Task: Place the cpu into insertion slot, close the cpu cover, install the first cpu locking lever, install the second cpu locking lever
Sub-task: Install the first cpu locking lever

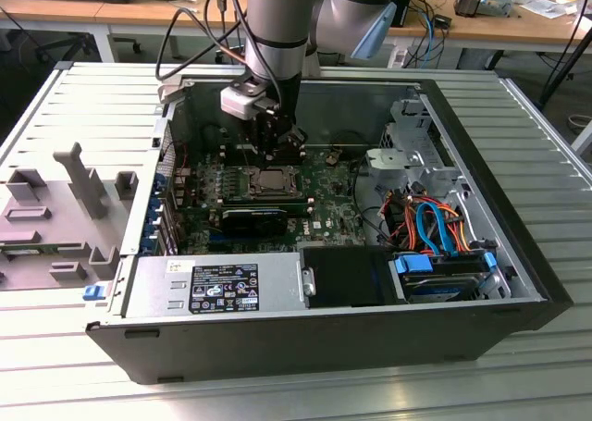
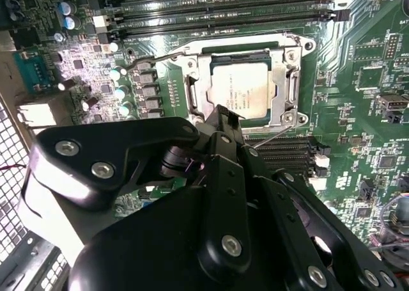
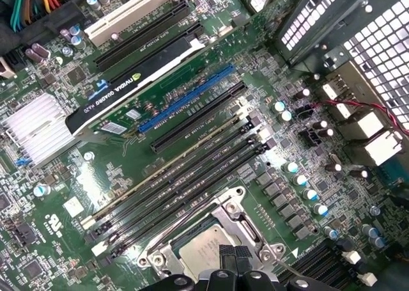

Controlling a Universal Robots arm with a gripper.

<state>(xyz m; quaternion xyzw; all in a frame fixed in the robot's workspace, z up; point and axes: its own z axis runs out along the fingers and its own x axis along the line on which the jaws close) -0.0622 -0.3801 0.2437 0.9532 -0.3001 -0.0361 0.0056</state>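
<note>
The cpu [image 2: 245,90] lies flat in the insertion slot [image 1: 271,180] on the green board, its silver-grey top showing. The cpu cover [image 2: 285,80] is down around it as a silver frame. One thin wire lever [image 2: 150,61] sticks out from one side of the socket and another [image 2: 276,133] from the opposite side; I cannot tell whether either is latched. My gripper [image 2: 223,117] hovers just over the socket's edge, fingertips together and nothing between them. It also shows low over the cpu [image 3: 203,247] in the first wrist view, as gripper [image 3: 234,255], and above the board as gripper [image 1: 277,154].
Long memory slots [image 3: 179,176] run beside the socket. A black expansion card [image 3: 137,70] and a heat sink [image 3: 35,134] lie further off. The open case holds a power supply [image 1: 213,287] and a drive cage with cables [image 1: 435,227]. A grey fixture [image 1: 55,208] sits at the exterior view's left.
</note>
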